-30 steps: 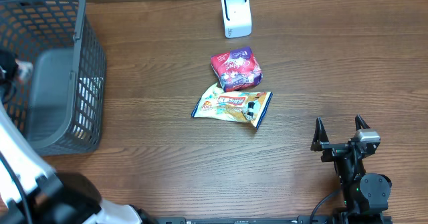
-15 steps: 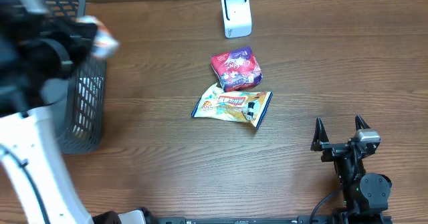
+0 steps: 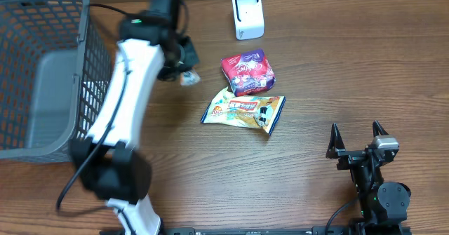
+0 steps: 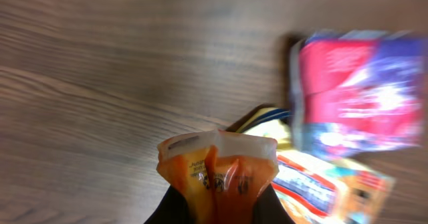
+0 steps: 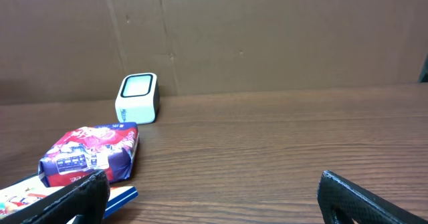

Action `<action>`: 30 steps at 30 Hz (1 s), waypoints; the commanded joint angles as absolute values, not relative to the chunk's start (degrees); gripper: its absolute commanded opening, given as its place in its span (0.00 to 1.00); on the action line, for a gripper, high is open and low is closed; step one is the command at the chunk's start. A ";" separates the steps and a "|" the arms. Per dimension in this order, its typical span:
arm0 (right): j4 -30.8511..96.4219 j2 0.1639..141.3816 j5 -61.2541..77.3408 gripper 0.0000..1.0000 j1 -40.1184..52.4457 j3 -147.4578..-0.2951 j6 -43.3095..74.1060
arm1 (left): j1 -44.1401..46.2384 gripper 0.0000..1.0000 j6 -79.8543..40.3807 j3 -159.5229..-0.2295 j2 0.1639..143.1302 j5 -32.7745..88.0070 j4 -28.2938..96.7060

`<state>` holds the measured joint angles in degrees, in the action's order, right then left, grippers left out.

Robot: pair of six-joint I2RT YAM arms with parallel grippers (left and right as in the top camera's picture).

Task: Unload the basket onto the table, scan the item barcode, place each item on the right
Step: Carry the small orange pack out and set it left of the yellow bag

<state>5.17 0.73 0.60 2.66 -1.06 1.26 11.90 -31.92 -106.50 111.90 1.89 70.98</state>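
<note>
Orange packet (image 4: 217, 177) blurred, cut by bottom edge (print unreadable); basket (image 3: 95, 81) cropped at left edge.

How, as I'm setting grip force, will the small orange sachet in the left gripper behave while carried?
Probably soft: the orange sachet looks like a thin film pouch with a crimped seal, pinched by the left gripper. Likely light, since it sticks out from the gripper without drooping. Its glossy film may slip.

Glossy plastic packet (image 4: 217, 174), wood-grain table (image 3: 316, 74), grey plastic basket (image 3: 92, 88), smooth white scanner (image 3: 248, 15)
</note>
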 commanded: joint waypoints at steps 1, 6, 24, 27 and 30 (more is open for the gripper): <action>4.86 0.16 0.05 1.00 2.50 -0.47 0.86 | 13.82 0.06 -29.69 -106.19 118.37 -0.67 71.16; 4.86 0.16 0.05 1.00 2.50 -0.47 0.86 | 14.17 0.10 -29.71 -106.19 125.75 -4.29 70.57; 4.86 0.16 0.05 1.00 2.50 -0.47 0.86 | 17.63 0.50 -15.55 -107.92 130.47 12.71 71.40; 4.86 0.16 0.05 1.00 2.50 -0.47 0.86 | 17.65 0.52 -13.06 -111.72 130.47 15.38 73.63; 4.86 0.16 0.05 1.00 2.50 -0.47 0.86 | 17.45 0.56 -12.80 -117.69 130.47 13.96 77.87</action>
<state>5.19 0.73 0.60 2.66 -1.06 1.26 17.56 -15.62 -111.48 130.76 12.45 76.07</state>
